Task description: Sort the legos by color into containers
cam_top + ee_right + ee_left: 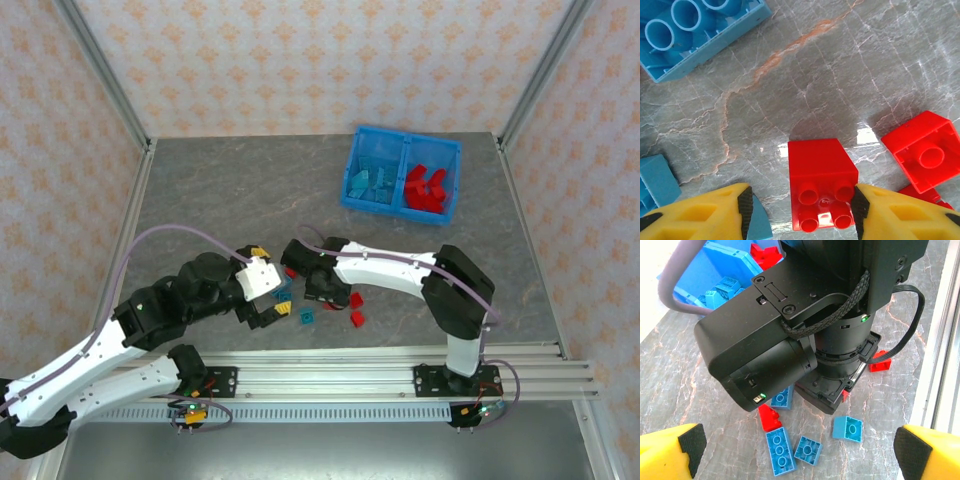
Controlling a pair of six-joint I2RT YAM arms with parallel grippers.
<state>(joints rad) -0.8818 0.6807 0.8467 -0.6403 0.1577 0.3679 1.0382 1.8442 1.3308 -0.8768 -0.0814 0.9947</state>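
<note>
Red plastic is the business of this step: a red brick (822,182) stands upright on the worktop (220,200), studs towards the wrist camera. The right claw (800,205) is lowered around it, half narrowed, so the brick's flat sides face the pads rather than its studs. The right pad (860,202) looks to touch the brick, while the left pad (745,205) stands apart from it. We judge that no grip is made yet, though the steep angle may be fooling us about that gap. A second red brick (922,152) lies just beside it, outside the right finger, and the narrow opening keeps the claw from catching it too.

The left claw (802,445) hangs wide and empty over loose teal bricks (780,452), probably held back to give the right arm room.

The bin (410,137) sits well apart at the far side. Its left compartment holds teal pieces (372,182) and its right holds red ones (427,188), so we reckon this brick belongs in the right one.
</note>
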